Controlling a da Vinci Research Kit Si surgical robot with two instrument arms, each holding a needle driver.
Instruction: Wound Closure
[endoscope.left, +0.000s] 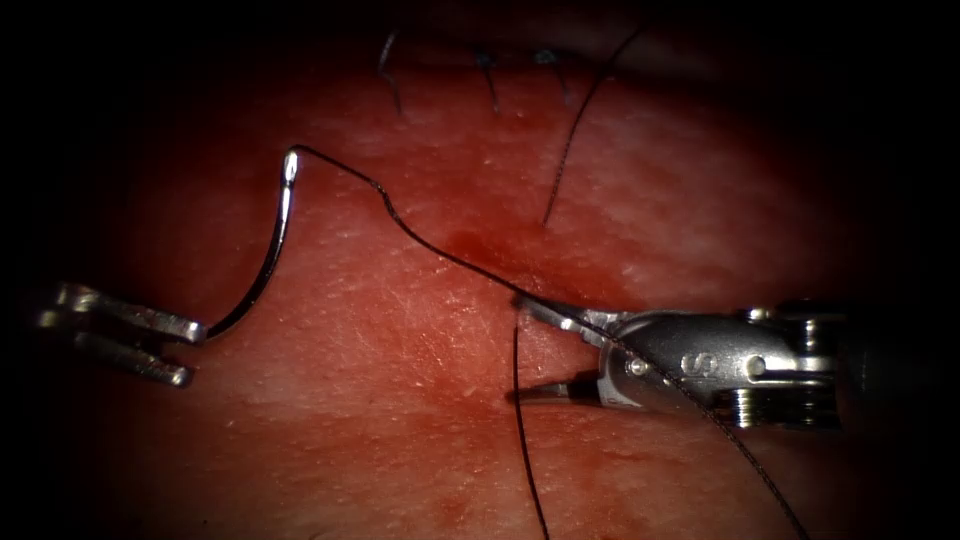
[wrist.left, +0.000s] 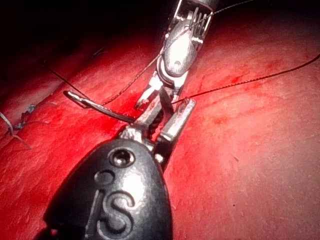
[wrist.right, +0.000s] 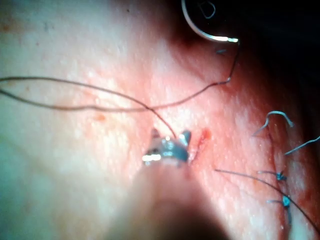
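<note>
Needle (endoscope.left: 272, 245): curved, free of the tissue, standing over the left part of the endoscope frame; pointed end held at lower left, thread end uppermost, near upper left of centre.
Left tool (endoscope.left: 190, 352): enters from the left edge of the endoscope frame; jaws parted, the upper jaw touching the needle close to its point. Whether the needle is truly clamped cannot be told.
Right tool (endoscope.left: 535, 350): enters from the right edge, tips at centre over the tissue (endoscope.left: 380, 330); jaws spread wide, holding nothing, the thread lying across the upper jaw.
Thread (endoscope.left: 440, 250): runs from the needle's upper end down and right across the right tool to the lower right edge; another strand drops from centre to the bottom edge.
Earlier stitches (endoscope.left: 490, 65): short dark ends along the top of the endoscope frame.
Red fluid (endoscope.left: 470, 245): darker patch just above centre.
</note>
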